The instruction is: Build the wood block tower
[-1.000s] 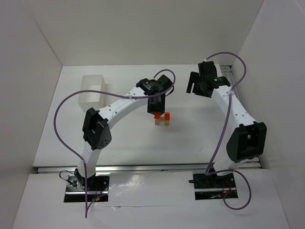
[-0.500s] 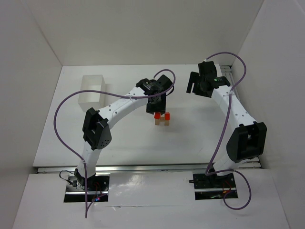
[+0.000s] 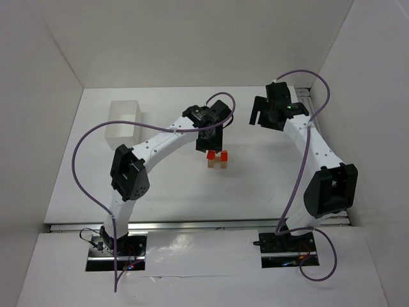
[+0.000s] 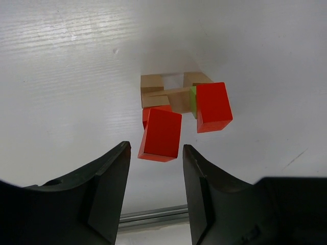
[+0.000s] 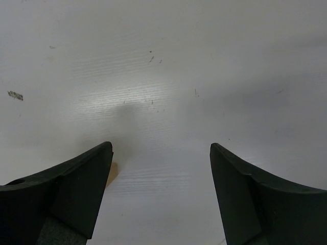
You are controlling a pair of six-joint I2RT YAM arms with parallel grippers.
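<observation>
The wood block tower [image 3: 217, 158] stands near the middle of the table [image 3: 172, 185]. The left gripper [image 3: 214, 144] hangs just over it, a little toward 11 o'clock. In the left wrist view its two fingers [image 4: 110, 189] stand apart, one on each side of a red block [image 4: 161, 134], with a small gap to the block on both sides. So this pincer is open and has hold of nothing.

At 2 o'clock of this block sits a second red block [image 4: 213, 106]. A lime green block [image 4: 192, 101] touches its left side, and tan blocks [image 4: 153, 84] lie under and behind them.

The right gripper [image 3: 259, 112] is well apart from the tower, at 2 o'clock of it. Its jaws are wide open and empty, over bare table.

A white box [image 3: 124, 121] stands at 10 o'clock of the tower, near the far left corner.
</observation>
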